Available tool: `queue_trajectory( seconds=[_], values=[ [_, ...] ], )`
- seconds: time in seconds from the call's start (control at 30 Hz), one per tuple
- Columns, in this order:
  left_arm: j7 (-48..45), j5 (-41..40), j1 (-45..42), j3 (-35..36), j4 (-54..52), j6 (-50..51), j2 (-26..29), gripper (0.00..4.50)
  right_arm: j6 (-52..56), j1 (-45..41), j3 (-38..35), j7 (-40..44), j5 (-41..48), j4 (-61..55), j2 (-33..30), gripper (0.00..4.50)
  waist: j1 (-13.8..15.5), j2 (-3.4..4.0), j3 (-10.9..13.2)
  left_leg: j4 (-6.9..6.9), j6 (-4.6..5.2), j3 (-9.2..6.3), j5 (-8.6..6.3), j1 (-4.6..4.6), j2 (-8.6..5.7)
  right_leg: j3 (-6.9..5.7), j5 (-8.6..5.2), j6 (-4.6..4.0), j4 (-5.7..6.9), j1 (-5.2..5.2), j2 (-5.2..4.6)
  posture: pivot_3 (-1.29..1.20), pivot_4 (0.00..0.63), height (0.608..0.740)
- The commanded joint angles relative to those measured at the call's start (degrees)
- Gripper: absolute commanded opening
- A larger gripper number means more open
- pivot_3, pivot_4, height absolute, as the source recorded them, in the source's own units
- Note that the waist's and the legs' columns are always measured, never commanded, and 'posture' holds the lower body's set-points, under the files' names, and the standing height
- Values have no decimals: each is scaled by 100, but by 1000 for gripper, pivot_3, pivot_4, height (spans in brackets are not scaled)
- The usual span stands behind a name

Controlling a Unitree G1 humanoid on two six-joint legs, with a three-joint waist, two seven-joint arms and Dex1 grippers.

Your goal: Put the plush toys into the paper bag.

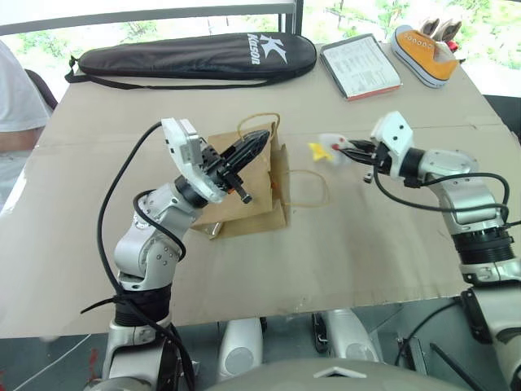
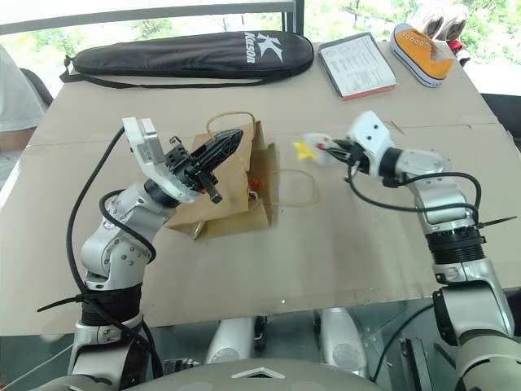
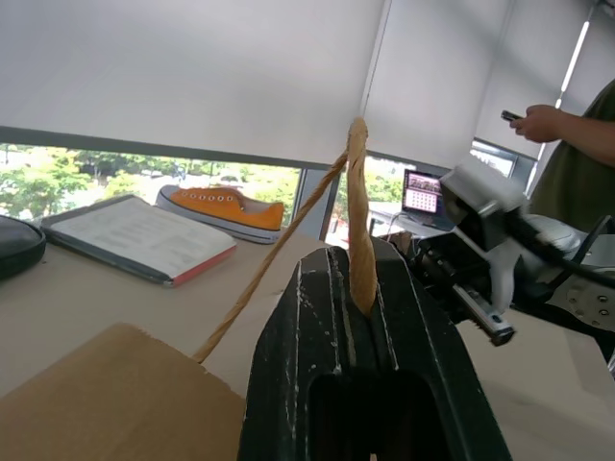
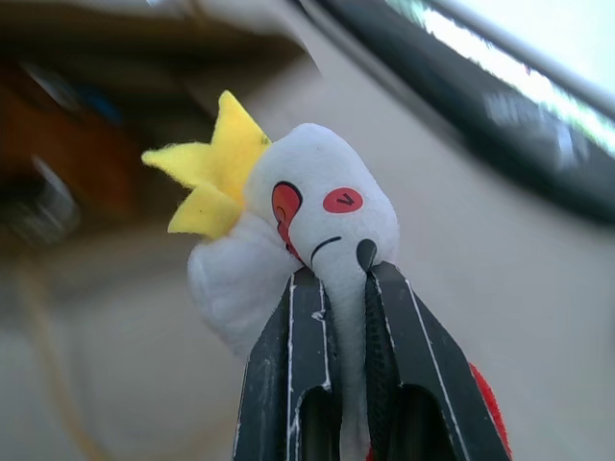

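Note:
The brown paper bag (image 1: 244, 199) lies on the table with its mouth facing right. My left gripper (image 1: 259, 140) is shut on its upper twisted handle (image 3: 357, 221) and holds it raised. The bag's other handle (image 1: 309, 189) lies flat on the table. My right gripper (image 1: 348, 151) hangs just right of the bag's mouth, above the table, shut on the white plush toy (image 4: 307, 211) with its yellow tuft (image 1: 317, 150) pointing at the bag. Something small and orange-red (image 2: 254, 181) shows inside the mouth; I cannot tell what it is.
A long black racket case (image 1: 195, 55) lies along the far edge. A booklet (image 1: 360, 67) and an orange sneaker (image 1: 425, 53) sit at the far right. A person (image 1: 16, 98) stands at the left edge. Bare cardboard tabletop (image 1: 366, 261) spreads in front.

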Motion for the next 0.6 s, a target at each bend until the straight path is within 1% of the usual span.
queue_trajectory(
  seconds=[0.03, 0.13, 0.23, 0.33, 0.43, 0.47, 0.53, 0.57, 0.6],
  values=[
    [-93, -109, -283, 41, -34, -22, 16, 0, 72, -17, 589, 19, -102, -461, 356, 23, 30, -1, -1, 0, 0, -2, 0, 0, 3, -2, 0, -1, 0, 0, 3, 0, 150, 740],
    [-158, -133, -413, 8, 65, 3, 11, 0, -483, -162, 1207, 81, -685, -113, 549, 23, 57, -1, 0, 6, 0, 2, 0, -4, 0, -1, 0, -2, -2, 1, 0, 0, 150, 740],
    [-197, -76, -510, -122, 79, 52, 20, 0, -1473, -742, 1847, 157, -1106, 1204, 1279, 23, 40, -2, -1, 15, 0, 11, 0, -11, -5, 4, 1, -1, -7, 0, -6, 0, 150, 740],
    [-167, 121, -428, -228, 45, 40, 70, 0, -2374, -1104, 1984, 344, -1175, 2216, 1761, 23, 10, -2, 1, 19, 0, 10, 0, -6, -5, 8, 2, -1, -2, 1, -3, 0, 150, 740],
    [-72, 189, -320, -208, -11, 11, 45, 0, -2760, -1228, 2054, 827, -1087, 2727, 1927, 23, 74, -2, 1, 10, -1, 0, 0, -9, -3, -3, 0, -2, -2, 1, -2, 0, 150, 740],
    [-30, 204, -250, -196, -74, 5, 36, 0, -2848, -1224, 2009, 939, -982, 2833, 2011, 325, 76, -2, 0, 8, -1, -1, 0, -11, -3, -5, 0, -2, -6, 1, -4, 0, 150, 740],
    [34, 218, -125, -177, -183, -4, 32, 0, -2908, -1189, 1928, 1109, -842, 2912, 2102, 1071, 53, -2, 1, 8, -1, 6, 0, -12, -5, -2, 1, -2, -9, 2, -10, 0, 150, 740],
    [53, 221, -79, -171, -218, -11, 34, 0, -2965, -1184, 1890, 1116, -836, 2941, 2119, 1638, 48, -2, 1, 8, -1, 7, 0, -11, -5, -2, 1, -1, -7, 2, -11, 0, 150, 740],
    [75, 230, -35, -161, -244, -24, 36, 0, -3043, -1175, 1840, 1053, -860, 2957, 2124, 2070, 45, -2, 1, 8, -1, 6, 0, -10, -5, -2, 1, -2, -6, 1, -11, 0, 150, 740]
  ],
)
